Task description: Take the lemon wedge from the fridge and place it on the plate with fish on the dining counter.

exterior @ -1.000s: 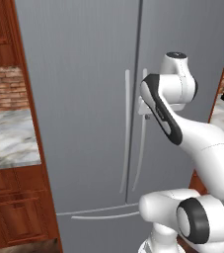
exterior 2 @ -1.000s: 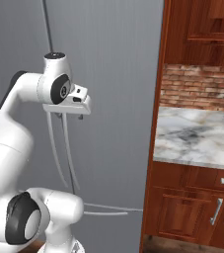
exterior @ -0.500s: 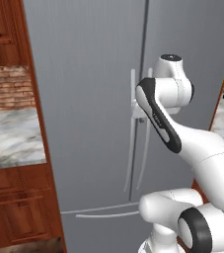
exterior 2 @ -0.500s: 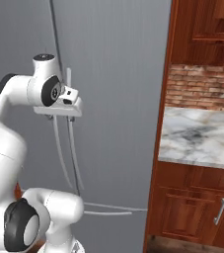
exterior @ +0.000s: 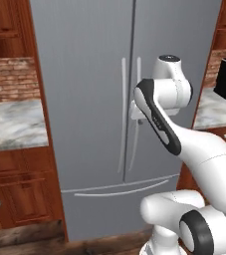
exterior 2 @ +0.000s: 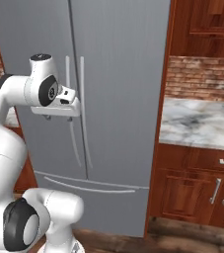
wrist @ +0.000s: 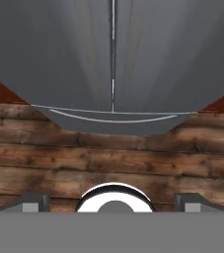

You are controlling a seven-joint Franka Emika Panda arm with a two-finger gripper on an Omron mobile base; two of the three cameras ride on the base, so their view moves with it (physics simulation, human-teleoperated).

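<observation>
Left base view: fridge (exterior: 94, 99) shut, gripper (exterior 2: 59, 116) wide open, empty, by its handles (exterior: 129, 114); lemon fetch all ahead

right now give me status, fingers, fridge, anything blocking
Fingers open, holding nothing, hand up by the door handles. Fridge shut, both doors and bottom drawer closed. Lemon wedge out of sight. Nothing between hand and doors.
</observation>
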